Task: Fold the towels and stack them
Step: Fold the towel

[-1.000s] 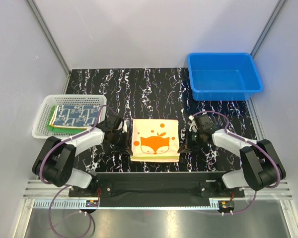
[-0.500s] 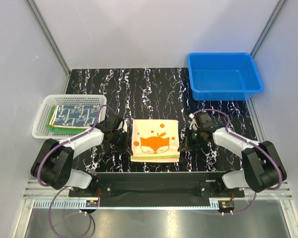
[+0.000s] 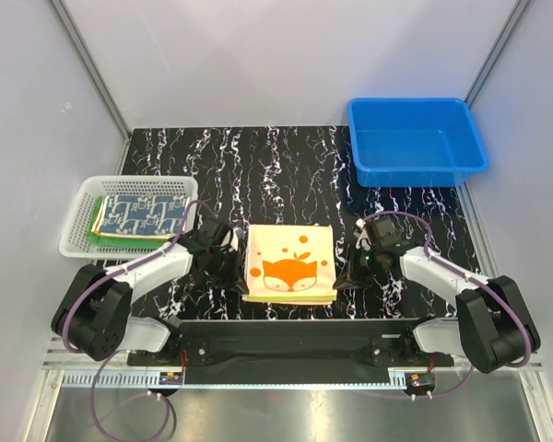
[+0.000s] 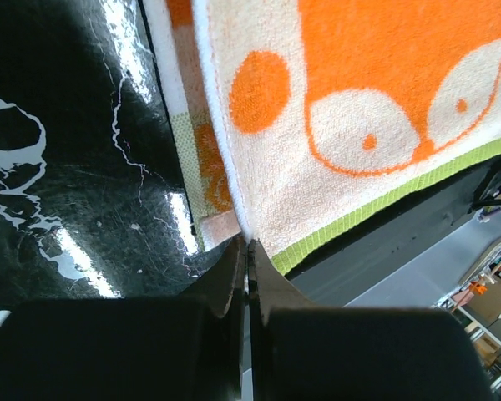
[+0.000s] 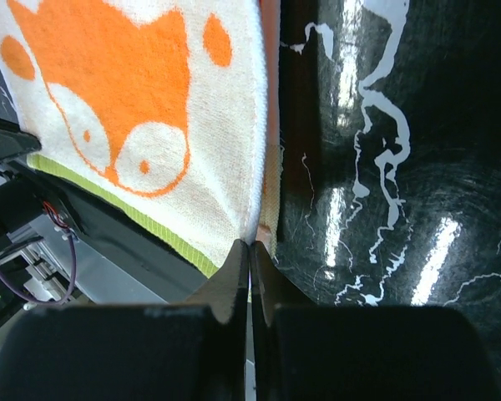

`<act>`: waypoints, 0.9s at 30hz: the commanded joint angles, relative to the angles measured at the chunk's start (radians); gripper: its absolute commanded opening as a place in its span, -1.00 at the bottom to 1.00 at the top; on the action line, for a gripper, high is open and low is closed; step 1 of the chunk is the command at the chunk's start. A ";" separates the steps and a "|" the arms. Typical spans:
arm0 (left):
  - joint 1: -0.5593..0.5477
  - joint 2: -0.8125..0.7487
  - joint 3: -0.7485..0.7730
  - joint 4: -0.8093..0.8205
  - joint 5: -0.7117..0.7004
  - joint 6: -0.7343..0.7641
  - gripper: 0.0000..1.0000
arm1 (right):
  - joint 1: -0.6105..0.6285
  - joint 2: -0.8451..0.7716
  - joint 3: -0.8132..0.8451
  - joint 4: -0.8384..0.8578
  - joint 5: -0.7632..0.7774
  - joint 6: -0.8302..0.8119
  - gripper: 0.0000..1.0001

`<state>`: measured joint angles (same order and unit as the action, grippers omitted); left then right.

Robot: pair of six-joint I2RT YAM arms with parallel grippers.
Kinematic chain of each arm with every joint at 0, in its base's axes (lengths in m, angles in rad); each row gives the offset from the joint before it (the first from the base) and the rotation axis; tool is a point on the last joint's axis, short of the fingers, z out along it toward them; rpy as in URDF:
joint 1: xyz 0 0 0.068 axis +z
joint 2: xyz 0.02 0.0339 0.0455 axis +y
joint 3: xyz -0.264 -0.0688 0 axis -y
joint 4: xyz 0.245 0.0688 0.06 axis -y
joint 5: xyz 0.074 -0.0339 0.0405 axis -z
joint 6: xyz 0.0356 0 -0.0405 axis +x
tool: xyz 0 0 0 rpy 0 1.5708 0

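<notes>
- Both arms were at the fox towel's (image 3: pixel 290 262) near edge.
- Left gripper (image 3: pixel 232 273) and right gripper (image 3: pixel 343 276), closed tight, met its near corners; hold unclear.
- It looked soft and limp: pinch corners.

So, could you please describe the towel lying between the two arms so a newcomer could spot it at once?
Start at the black marbled table, midway along its near edge. A square cream towel lies there. Unlike the navy-patterned towel in the white basket to the left, it bears an orange fox face.
</notes>
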<state>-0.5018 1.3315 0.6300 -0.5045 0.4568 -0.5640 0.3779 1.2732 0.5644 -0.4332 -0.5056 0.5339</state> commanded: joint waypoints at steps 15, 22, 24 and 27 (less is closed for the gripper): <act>-0.006 0.072 -0.012 0.029 -0.087 0.009 -1.00 | 0.045 0.055 -0.037 0.140 0.015 0.057 -0.85; -0.006 0.078 0.011 0.001 -0.121 0.015 -0.82 | 0.056 0.049 -0.037 0.136 0.041 0.067 -0.50; -0.004 0.080 0.043 -0.029 -0.138 0.021 -0.66 | 0.056 0.038 -0.028 0.108 0.048 0.064 -0.37; -0.004 0.077 0.120 -0.081 -0.177 0.044 -0.54 | 0.056 -0.003 0.002 0.055 0.068 0.061 -0.30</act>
<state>-0.5064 1.4014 0.6571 -0.5396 0.3599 -0.5522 0.4248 1.3174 0.5251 -0.3386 -0.4736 0.5949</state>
